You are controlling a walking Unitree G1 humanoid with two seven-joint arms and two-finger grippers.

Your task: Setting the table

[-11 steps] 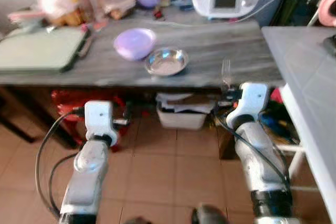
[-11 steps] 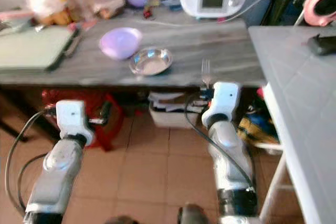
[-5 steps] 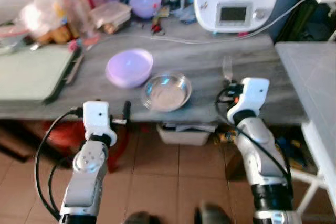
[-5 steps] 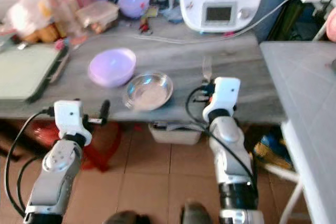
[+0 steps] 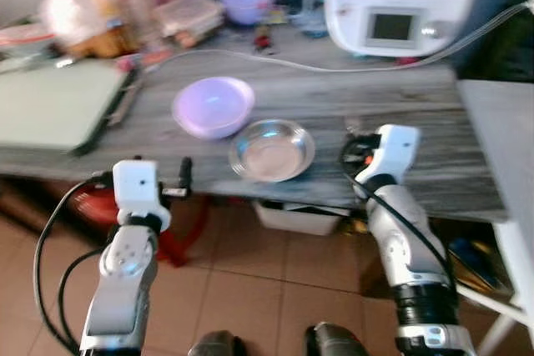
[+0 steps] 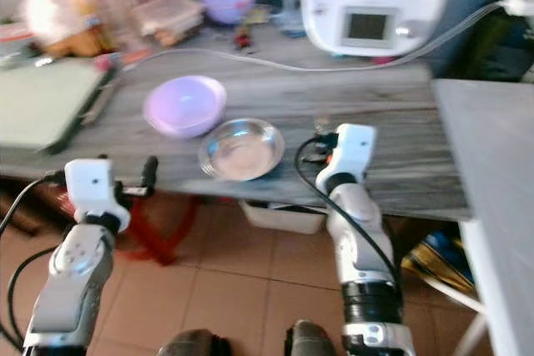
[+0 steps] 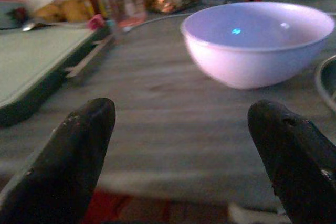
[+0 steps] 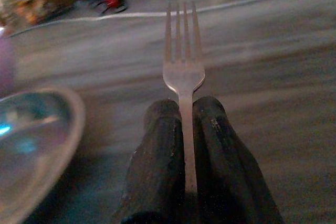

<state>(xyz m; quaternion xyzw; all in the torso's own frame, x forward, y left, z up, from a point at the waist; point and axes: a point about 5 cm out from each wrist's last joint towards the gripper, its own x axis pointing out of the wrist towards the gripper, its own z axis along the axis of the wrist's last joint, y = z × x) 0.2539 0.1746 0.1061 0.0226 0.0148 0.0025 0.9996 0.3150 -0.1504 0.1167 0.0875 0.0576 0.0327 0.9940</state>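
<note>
The right gripper (image 8: 184, 114) was seen clamped tight on the handle of a fork (image 8: 182, 61), the tines held out over the grey wooden table (image 5: 400, 97) just to the right of a steel bowl (image 5: 272, 150). The left gripper (image 7: 184, 140) was held with its fingers spread wide and nothing between them, at the table's near edge, with a lilac bowl (image 7: 257, 40) set on the tabletop ahead of it, near the steel bowl. A green tray (image 5: 50, 102) was seen at the table's left end and a white kitchen machine (image 5: 400, 2) at its back.

no legible text anywhere
</note>
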